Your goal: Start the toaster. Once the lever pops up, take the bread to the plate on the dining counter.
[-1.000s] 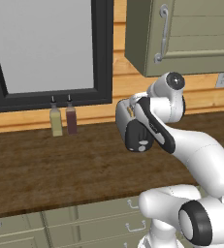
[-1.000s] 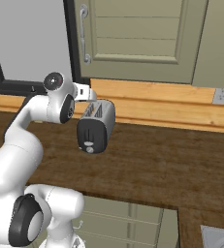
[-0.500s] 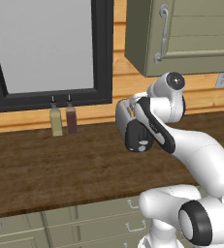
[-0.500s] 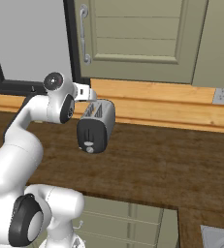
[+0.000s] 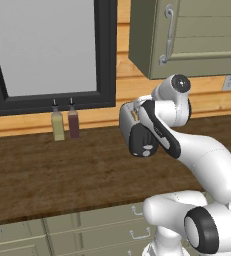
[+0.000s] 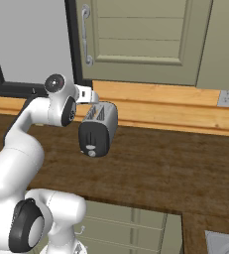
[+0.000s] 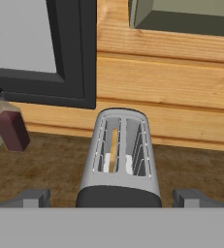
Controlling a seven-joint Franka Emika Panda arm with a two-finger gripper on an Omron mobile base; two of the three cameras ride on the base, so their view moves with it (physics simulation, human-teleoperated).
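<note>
A: Where does the toaster (image 6: 99,128) stand?

B: It stands on the dark wood worktop (image 6: 150,168), close to the wooden wall (image 6: 170,106), with its black end face turned toward the robot. In the left base view the toaster (image 5: 137,130) is partly covered by the arm (image 5: 187,145).

A: And the lever?

B: The lever (image 6: 91,148) is a small light tab low on that black face, above a round knob (image 6: 92,154).

A: Is the bread in it?

B: Yes. From the hand camera a thin tan slice, the bread (image 7: 114,149), stands on edge in the left of the two slots of the toaster (image 7: 120,160).

A: How is the gripper (image 7: 116,197) set?

B: Its jaws stand wide apart, one dark fingertip (image 7: 31,197) at each side of the toaster's near end, gripping nothing. The tips are clear of the toaster's body. In the right base view the gripper (image 6: 89,94) hangs just above and to the left of the toaster.

A: What else is on the worktop?

B: Two small bottles stand side by side under the dark window frame (image 5: 104,55): a pale yellow-green bottle (image 5: 57,124) and a dark red bottle (image 5: 73,122), well left of the toaster. Grey-green cupboards (image 5: 197,35) hang above, and drawer fronts (image 5: 62,230) with handles sit below the worktop.
</note>
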